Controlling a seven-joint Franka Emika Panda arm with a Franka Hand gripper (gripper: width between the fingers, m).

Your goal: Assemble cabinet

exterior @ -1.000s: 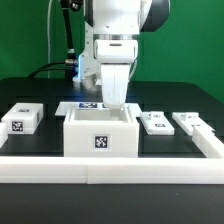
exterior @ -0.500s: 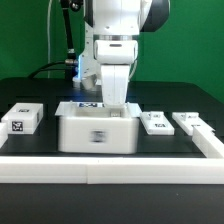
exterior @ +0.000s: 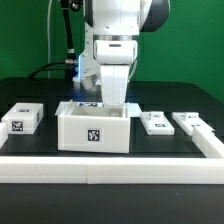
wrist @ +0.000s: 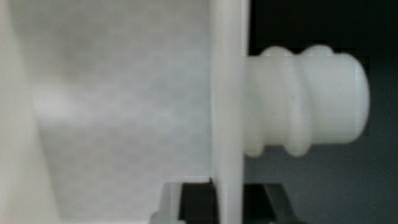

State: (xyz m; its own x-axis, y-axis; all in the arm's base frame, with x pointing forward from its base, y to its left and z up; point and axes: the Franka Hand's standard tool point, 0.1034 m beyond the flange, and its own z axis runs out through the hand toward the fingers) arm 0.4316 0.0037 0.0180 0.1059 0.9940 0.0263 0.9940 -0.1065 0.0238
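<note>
Since a second earlier, the body point(exterior: 95, 138) of the cabinet had shifted a little toward the exterior view's left and turned slightly, so that its front wall no longer faced the camera squarely. The arm point(exterior: 112, 50) above it stood much as before.

In the exterior view the body sat on the black desk point(exterior: 40, 145) in the lower middle of the frame, open side up, with a square marker tag on its front wall. The white arm came straight down from the top centre. The pincer point(exterior: 116, 99) reached into the open top at the body's rear, a little toward the exterior view's right of its middle. Its tips were hidden behind the walls in this view. One panel point(exterior: 22, 119) lay well apart from the body at the left edge of the frame. A second panel point(exterior: 154, 122) lay near the body on the right, and a third panel point(exterior: 192, 123) lay just beyond it. A white rail point(exterior: 110, 172) ran along the bottom of the scene and up the right side.

In the wrist view the pincer was closed on the body. A thin white wall point(wrist: 228, 100) ran edge-on through the frame, and the dark fingers point(wrist: 192, 206) pressed against it from either side. A ribbed, rounded white peg point(wrist: 306, 100) stuck out from one face of that wall. Beyond the other face was the body's broad, pale, blurred inside.
</note>
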